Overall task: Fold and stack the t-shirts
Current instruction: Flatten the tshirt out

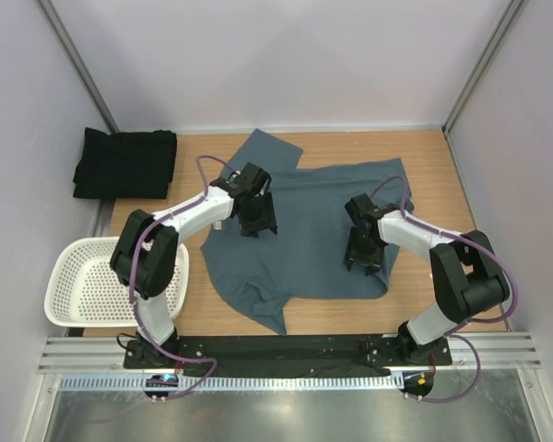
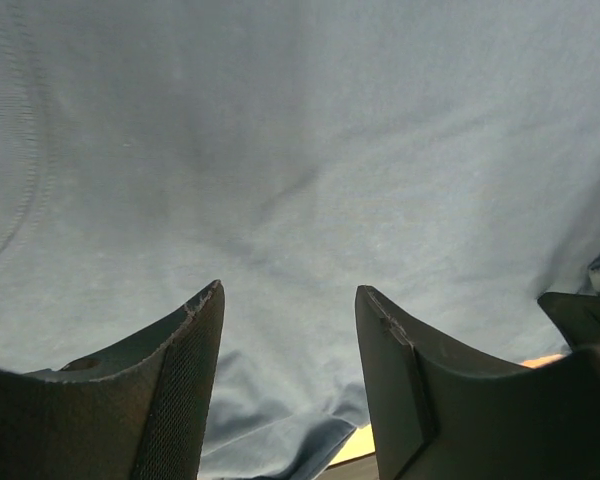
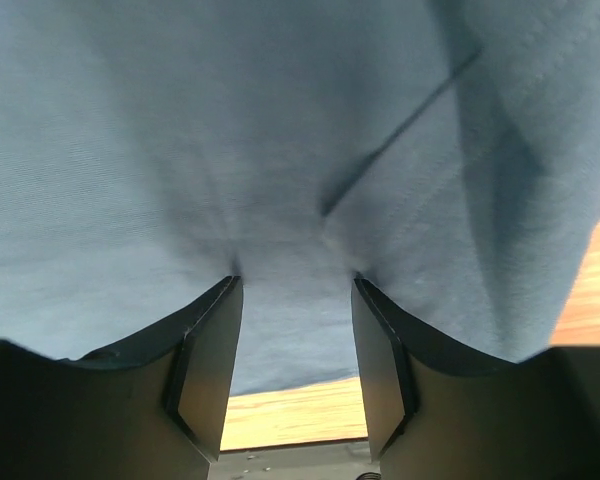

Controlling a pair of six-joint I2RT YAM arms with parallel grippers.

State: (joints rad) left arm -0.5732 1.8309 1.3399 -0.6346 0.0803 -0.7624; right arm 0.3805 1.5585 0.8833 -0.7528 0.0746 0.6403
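Note:
The slate blue-grey t-shirt lies spread across the middle of the wooden table, with one sleeve pointing to the back left. The black t-shirt sits folded at the back left corner. My left gripper points down over the blue-grey shirt's left part; in the left wrist view its jaws stand apart just above the cloth. My right gripper is on the shirt's right front part. There its fingertips press into the fabric with a gap between them, open.
A white perforated basket stands at the table's left front edge, next to the left arm. Bare wood shows right of the shirt and along the front edge. Grey walls close in the back and both sides.

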